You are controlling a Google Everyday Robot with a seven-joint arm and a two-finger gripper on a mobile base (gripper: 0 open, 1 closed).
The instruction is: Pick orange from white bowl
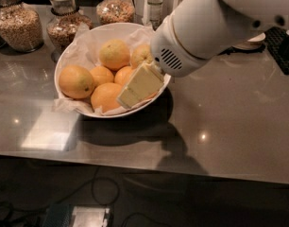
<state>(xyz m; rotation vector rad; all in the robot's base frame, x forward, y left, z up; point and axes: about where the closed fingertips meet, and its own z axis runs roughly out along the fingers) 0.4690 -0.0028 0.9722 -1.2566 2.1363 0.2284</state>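
**Hand** (128, 97): a flat, matte, cream-coloured wedge at centre-left of the frame, pointing down and left. It reaches in over the right rim of the bowl (58, 66). Its tip overlaps the lower front orange (105, 96), but contact cannot be confirmed. Only one broad face of the hand shows, so it cannot be told whether it is spread, pressed together or pinching anything.

**Arm** (215, 25): a smooth, rounded white housing with a patch of dark vent slots next to the hand. It runs to the upper right corner of the frame.

**Bowl**: wide, oval and glossy white, standing on the bench (229, 122) at centre-left.
- Lining: crumpled white paper (85, 40), spilling over the rim at lower left.
- Contents: several oranges (76, 82), round, with dimpled yellow-orange skin, piled touching one another. All of them lie inside the bowl.

**Bench**: a grey, polished, reflective slab showing bright light spots.

**Jars** (18, 26): three clear glass jars stand along the upper left edge, behind the bowl. Each holds brownish, grain-like contents. A narrow bottle (155, 4) stands just to their right.
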